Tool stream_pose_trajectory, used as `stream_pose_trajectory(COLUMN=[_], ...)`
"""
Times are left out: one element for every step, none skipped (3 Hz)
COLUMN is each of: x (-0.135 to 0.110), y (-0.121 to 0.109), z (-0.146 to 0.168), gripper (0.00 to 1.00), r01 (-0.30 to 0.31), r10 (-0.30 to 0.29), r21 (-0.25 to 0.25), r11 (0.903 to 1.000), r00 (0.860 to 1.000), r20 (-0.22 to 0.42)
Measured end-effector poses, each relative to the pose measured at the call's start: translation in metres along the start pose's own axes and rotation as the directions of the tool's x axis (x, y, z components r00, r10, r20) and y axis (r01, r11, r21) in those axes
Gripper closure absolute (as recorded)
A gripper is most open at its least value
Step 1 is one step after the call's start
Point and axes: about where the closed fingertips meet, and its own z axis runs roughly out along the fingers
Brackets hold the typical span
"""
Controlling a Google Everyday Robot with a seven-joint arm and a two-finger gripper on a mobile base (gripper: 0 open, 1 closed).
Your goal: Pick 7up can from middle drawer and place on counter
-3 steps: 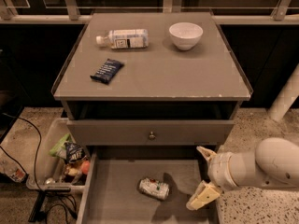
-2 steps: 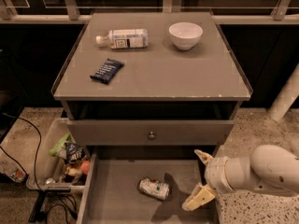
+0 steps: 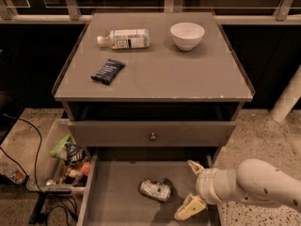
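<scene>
Zero picked so far. Down at lower centre of the frame, lying on its side on the bare floor of the pulled-out middle drawer [image 3: 117, 199]: the 7up can [image 3: 155, 190], green print and red spot showing. Just right of it, low in the drawer's right half, the gripper [image 3: 190, 187], pale fingers spread wide, one higher and one lower, nothing between them, not touching the can. Reaching in from the lower right edge, the white arm [image 3: 263, 185].

Filling the upper half of the frame, the counter [image 3: 160, 81], carrying a white-labelled bottle [image 3: 124, 38] at upper left, a white bowl [image 3: 187, 34] at upper right and a dark packet [image 3: 107, 71] left of centre. Plenty of bare grey in the middle for a landing.

Done, by the look of it: drawer open; approach still under way. Left to do: close on the can, lift out of the drawer, carry up past the front edge, set down on top.
</scene>
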Motion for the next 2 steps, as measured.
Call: stream_pose_trajectory(x=[0.020,0.034], y=[-0.001,-0.003], z=[0.035,0.070], gripper=[0.00,0.00], r01=[-0.019,-0.013], r10=[0.019,0.012], r21=[0.028,0.065], r11=[0.9994,0.9978], r00=[1.000,1.000], r20=[0.008,0.025])
